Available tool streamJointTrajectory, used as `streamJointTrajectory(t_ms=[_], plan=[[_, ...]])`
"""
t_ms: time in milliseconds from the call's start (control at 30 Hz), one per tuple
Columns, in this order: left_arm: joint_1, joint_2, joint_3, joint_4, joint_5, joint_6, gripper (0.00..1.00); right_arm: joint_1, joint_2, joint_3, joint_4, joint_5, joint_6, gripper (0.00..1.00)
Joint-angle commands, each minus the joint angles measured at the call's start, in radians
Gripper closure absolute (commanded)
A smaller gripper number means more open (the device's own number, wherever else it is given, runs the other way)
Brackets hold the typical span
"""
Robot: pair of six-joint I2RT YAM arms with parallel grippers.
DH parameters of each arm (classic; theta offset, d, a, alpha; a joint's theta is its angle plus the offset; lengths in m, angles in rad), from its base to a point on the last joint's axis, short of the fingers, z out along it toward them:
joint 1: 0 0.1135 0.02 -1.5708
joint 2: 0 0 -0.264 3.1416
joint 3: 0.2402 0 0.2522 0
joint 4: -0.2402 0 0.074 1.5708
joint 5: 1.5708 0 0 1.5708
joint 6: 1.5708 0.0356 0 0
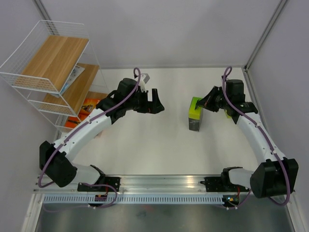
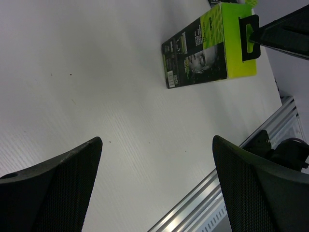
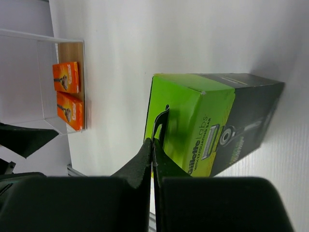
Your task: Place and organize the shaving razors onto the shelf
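A black razor box with a lime-green top (image 1: 195,114) (image 2: 207,48) (image 3: 212,121) is at the table's middle right. My right gripper (image 1: 206,103) (image 3: 153,141) is shut on the black hang tab (image 2: 249,36) at the box's green end. My left gripper (image 1: 155,105) (image 2: 157,140) hangs open over bare table left of the box, with nothing between its fingers. The white wire shelf (image 1: 29,79) stands at the far left. Two orange razor boxes (image 1: 88,105) (image 3: 67,94) lie on its lowest board, and a white-blue pack (image 1: 72,77) lies on the middle board.
An aluminium rail (image 1: 159,182) (image 2: 203,203) runs along the near edge by the arm bases. Grey walls close the back and the right side (image 1: 285,72). The shelf's top board (image 1: 55,58) carries nothing.
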Motion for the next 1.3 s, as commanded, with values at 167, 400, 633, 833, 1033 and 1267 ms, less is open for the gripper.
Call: streamJointTrajectory(t_ms=[167,400,633,833,1033,1267], plan=[[-0.026,-0.044,0.067,-0.007,-0.034,-0.003,0.00,0.043,-0.083,0.084,-0.075,-0.062,-0.019,0.99],[-0.085,-0.012,0.096,-0.030,-0.096,-0.002,0.00,0.061,-0.083,0.006,-0.101,-0.039,-0.059,1.00],[-0.130,0.028,0.127,-0.033,-0.133,-0.013,0.00,0.067,-0.053,0.081,-0.228,0.067,-0.149,0.99],[-0.170,0.083,0.190,-0.033,-0.154,0.003,0.00,0.067,-0.017,0.118,-0.273,0.091,-0.180,0.99],[-0.184,0.111,0.210,-0.033,-0.165,0.001,0.00,0.067,-0.004,0.127,-0.273,0.084,-0.186,0.98],[-0.187,0.111,0.217,-0.033,-0.198,0.010,0.00,0.067,-0.014,0.150,-0.227,0.044,-0.167,0.99]])
